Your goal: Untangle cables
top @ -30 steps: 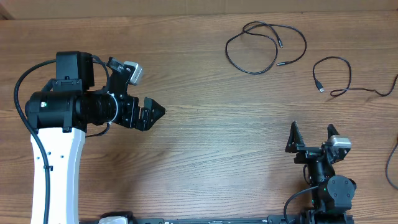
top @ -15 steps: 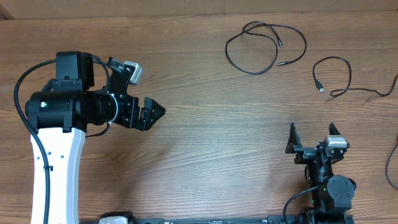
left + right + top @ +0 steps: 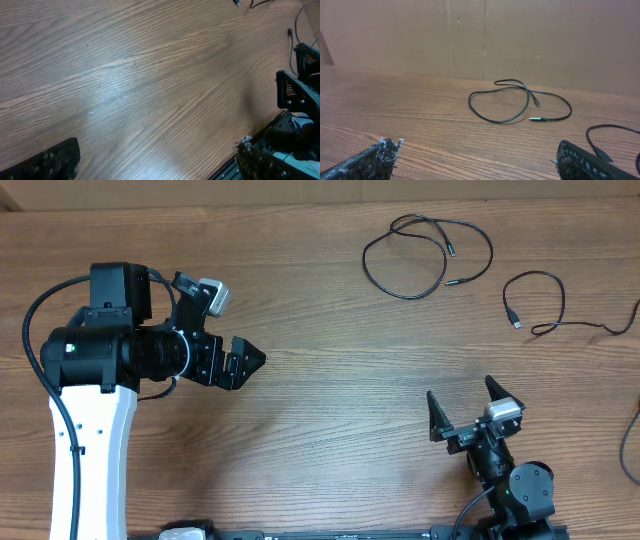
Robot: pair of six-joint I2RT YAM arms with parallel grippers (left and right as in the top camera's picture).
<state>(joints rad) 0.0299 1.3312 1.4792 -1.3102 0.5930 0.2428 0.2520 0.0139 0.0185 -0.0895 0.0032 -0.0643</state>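
Left hand (image 3: 250, 361), right hand (image 3: 468, 406) — both wide open, empty — well apart from looped cable (image 3: 404, 297) and second cable (image 3: 563, 300).

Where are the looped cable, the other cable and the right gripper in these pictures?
looped cable (image 3: 408, 298), overhead view, bottom of its loop.
other cable (image 3: 535, 273), overhead view, top of its arc.
right gripper (image 3: 459, 386), overhead view, midway between its open fingers.

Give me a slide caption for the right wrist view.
Open right gripper faces a looped black cable on the wooden table, second cable at right.
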